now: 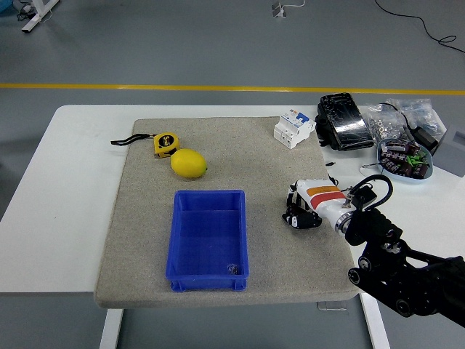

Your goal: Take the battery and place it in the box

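A white table (43, 218) spans the middle of the frame, covered centrally by a grey mat (254, 153). A blue box (208, 238) is seen at lower centre, a small item on its floor. The right hand (309, 205) is placed right of centre, fingers curled down onto the mat; whether the battery is held cannot be told. A lemon (189, 163) and tape measure (166, 143) are noted upper left.

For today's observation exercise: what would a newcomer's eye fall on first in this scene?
The bright blue plastic box at the grey mat's near middle, with the yellow lemon just beyond it. Next, the robot's right hand, fingers curled down on the mat to the box's right; whether it holds anything is hidden.
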You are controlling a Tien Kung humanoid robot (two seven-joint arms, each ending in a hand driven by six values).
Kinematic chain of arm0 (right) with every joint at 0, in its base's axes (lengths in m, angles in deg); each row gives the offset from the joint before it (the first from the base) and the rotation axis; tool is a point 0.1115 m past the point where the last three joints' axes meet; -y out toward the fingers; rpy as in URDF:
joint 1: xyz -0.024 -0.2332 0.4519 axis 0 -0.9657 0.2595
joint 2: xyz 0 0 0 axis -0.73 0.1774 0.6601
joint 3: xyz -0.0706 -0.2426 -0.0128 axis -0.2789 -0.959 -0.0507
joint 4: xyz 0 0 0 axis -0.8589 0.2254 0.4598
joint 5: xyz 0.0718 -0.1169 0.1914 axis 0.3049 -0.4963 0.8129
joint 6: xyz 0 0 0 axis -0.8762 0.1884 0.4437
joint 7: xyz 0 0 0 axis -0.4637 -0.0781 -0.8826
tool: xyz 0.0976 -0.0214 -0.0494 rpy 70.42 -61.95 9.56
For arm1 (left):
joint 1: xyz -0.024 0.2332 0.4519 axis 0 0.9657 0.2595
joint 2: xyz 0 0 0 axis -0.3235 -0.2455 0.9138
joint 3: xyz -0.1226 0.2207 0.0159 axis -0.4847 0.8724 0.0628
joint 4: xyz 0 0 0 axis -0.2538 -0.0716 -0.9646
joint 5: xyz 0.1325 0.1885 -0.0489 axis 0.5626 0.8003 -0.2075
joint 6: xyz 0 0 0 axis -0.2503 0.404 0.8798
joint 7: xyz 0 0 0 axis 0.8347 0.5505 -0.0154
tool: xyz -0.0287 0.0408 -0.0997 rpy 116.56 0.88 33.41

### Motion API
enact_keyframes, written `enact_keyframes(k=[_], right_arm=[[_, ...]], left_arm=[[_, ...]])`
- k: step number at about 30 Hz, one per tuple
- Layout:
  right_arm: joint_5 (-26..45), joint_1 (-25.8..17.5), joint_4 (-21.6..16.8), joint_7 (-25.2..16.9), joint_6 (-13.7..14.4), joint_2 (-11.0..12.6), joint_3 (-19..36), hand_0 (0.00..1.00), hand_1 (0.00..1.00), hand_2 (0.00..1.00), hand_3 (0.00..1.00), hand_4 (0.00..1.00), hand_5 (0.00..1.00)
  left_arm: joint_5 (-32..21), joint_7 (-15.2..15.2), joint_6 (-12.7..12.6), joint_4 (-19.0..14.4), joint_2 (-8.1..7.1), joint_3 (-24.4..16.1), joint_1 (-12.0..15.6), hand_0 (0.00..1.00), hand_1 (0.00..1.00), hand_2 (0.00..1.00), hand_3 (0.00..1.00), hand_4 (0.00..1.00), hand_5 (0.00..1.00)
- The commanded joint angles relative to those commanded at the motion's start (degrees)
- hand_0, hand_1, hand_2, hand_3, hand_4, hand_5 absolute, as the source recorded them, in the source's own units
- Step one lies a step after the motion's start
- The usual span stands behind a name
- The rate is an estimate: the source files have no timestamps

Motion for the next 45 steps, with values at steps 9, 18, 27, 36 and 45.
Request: enact_keyframes(k=[9,18,27,36,45], right_arm=[[-0.3,-0.1,-0.6,0.0,0.0,0.1,0.6,0.113,0.314,0.397,0.432,0.699,0.208],[-1.1,-0.2,-1.7,0.0,0.1,0.3,1.6,0.110,0.309,0.396,0.432,0.702,0.215],[-2.3,0.7,-3.6,0.3,0.0,0.0,2.9,0.110,0.305,0.391,0.431,0.687,0.183],[-4.1,3.6,-6.9,1.4,-0.4,-1.1,4.3,0.108,0.303,0.391,0.431,0.686,0.185],[-5.3,7.2,-12.2,2.6,-0.8,-4.1,3.1,0.108,0.300,0.390,0.432,0.690,0.191]], left_arm=[[0.1,0.0,0.1,0.0,-0.06,-0.1,0.1,0.599,0.571,0.653,0.587,0.641,0.593],[1.4,0.5,0.1,0.0,-0.18,-0.9,0.4,0.599,0.572,0.653,0.587,0.640,0.593],[2.2,0.7,0.1,0.0,-0.23,-1.6,0.6,0.602,0.572,0.653,0.587,0.641,0.595],[2.1,0.6,0.2,0.0,-0.46,-1.3,0.5,0.601,0.570,0.652,0.587,0.641,0.595],[1.8,0.4,0.1,0.0,-0.67,-1.0,0.4,0.602,0.567,0.652,0.587,0.641,0.595]])
